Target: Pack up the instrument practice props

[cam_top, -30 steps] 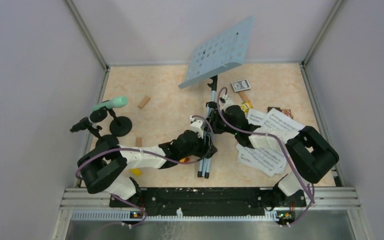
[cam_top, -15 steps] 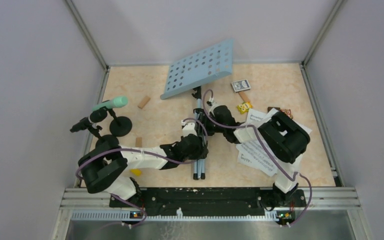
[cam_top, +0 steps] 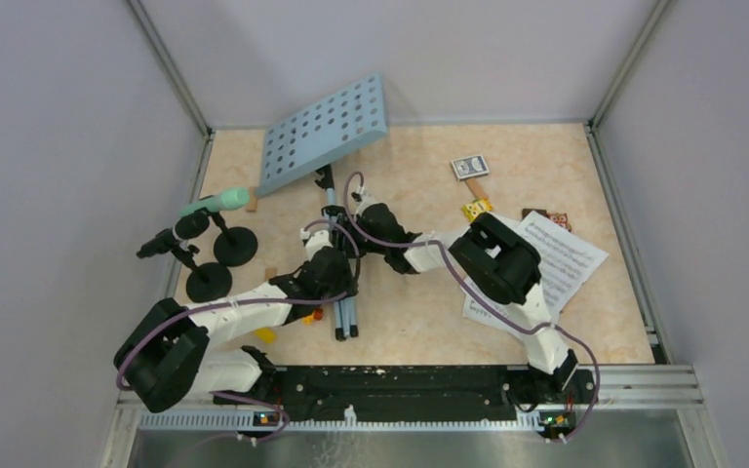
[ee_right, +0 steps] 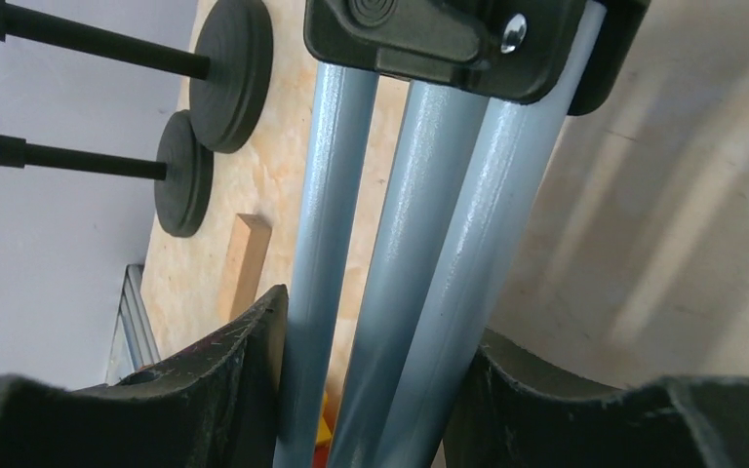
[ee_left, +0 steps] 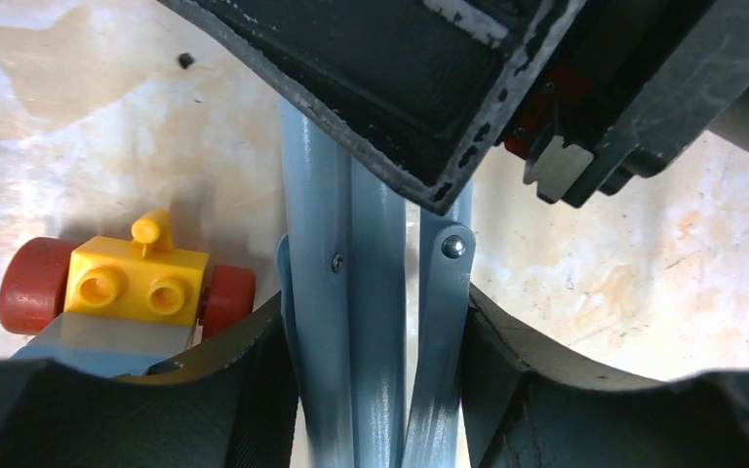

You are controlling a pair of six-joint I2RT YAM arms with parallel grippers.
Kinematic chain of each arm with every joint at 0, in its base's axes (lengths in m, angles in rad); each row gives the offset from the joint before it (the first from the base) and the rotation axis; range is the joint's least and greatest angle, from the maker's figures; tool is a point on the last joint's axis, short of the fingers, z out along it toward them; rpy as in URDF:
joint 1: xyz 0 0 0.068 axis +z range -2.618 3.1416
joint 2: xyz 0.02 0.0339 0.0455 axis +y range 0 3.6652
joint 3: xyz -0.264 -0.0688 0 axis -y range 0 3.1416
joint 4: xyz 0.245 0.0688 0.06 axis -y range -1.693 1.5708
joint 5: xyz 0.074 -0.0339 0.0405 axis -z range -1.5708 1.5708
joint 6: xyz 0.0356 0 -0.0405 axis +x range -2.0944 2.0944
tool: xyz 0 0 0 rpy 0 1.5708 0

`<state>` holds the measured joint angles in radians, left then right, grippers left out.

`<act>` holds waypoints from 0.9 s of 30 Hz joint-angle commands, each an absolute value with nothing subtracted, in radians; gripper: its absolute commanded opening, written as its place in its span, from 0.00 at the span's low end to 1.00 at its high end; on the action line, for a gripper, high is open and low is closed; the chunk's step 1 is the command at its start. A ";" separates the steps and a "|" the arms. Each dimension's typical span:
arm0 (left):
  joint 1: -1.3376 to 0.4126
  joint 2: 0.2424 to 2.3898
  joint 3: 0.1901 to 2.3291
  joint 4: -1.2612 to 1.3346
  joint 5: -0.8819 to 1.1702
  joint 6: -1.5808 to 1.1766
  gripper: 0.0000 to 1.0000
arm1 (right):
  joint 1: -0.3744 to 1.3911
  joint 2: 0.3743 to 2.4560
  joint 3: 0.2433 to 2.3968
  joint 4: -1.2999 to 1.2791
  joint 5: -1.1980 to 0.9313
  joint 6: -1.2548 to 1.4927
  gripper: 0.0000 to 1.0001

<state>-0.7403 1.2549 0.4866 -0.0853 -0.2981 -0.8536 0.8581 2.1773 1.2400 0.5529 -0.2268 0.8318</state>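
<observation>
The pale-blue perforated music desk (cam_top: pixel 322 132) tilts over the back left of the table, and its folded tripod pole (cam_top: pixel 342 297) runs toward the near edge. My left gripper (cam_top: pixel 333 271) is shut on the blue-grey tubes (ee_left: pixel 371 292) low down, its pads (ee_left: pixel 254 390) pressing both sides. My right gripper (cam_top: pixel 364 216) is shut on the same tripod pole (ee_right: pixel 390 224) higher up, just below its black clamp (ee_right: pixel 429 39). The mint-green microphone (cam_top: pixel 216 203) and the black microphone (cam_top: pixel 160 242) rest in two round-based holders (cam_top: pixel 236 244) at the left. White sheet-music pages (cam_top: pixel 558 259) lie on the right.
A yellow toy brick with red wheels (ee_left: pixel 137 283) lies beside the pole on its left. Tan wooden blocks (cam_top: pixel 252 201) sit near the mic holders (ee_right: pixel 232 68). A card deck (cam_top: pixel 469 166) and a small yellow packet (cam_top: pixel 477 209) lie at the back right. Walls enclose three sides.
Both arms have carried the stand to the left, so the desk went from back right of centre to back left. The right arm now covers less of the sheet music.
</observation>
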 commanded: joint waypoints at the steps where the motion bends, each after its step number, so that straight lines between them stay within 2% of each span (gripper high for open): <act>1: -0.666 1.228 0.479 -0.265 -0.423 -0.773 0.45 | 0.873 2.157 1.326 0.672 -0.144 0.677 0.40; 6: -0.667 1.175 0.520 -0.316 -0.433 -0.767 0.75 | 0.857 2.023 1.234 0.585 -0.056 0.548 0.60; 9: -0.666 1.105 0.551 -0.356 -0.451 -0.755 0.83 | 0.834 1.925 1.174 0.515 -0.013 0.480 0.80; 10: -0.666 1.083 0.560 -0.366 -0.457 -0.749 0.84 | 0.824 1.897 1.156 0.494 -0.004 0.459 0.82; 19: -0.666 0.948 0.692 -0.444 -0.428 -0.663 0.88 | 0.757 1.618 0.953 0.478 0.012 0.322 0.84; 22: -0.666 0.884 0.759 -0.477 -0.419 -0.651 0.90 | 0.758 1.567 0.932 0.501 -0.106 0.262 0.84; 24: -0.667 0.849 0.828 -0.532 -0.429 -0.649 0.97 | 0.758 1.550 0.931 0.520 -0.201 0.229 0.83; 27: -0.666 0.814 0.961 -0.608 -0.424 -0.600 0.99 | 0.760 1.557 0.937 0.574 -0.344 0.208 0.83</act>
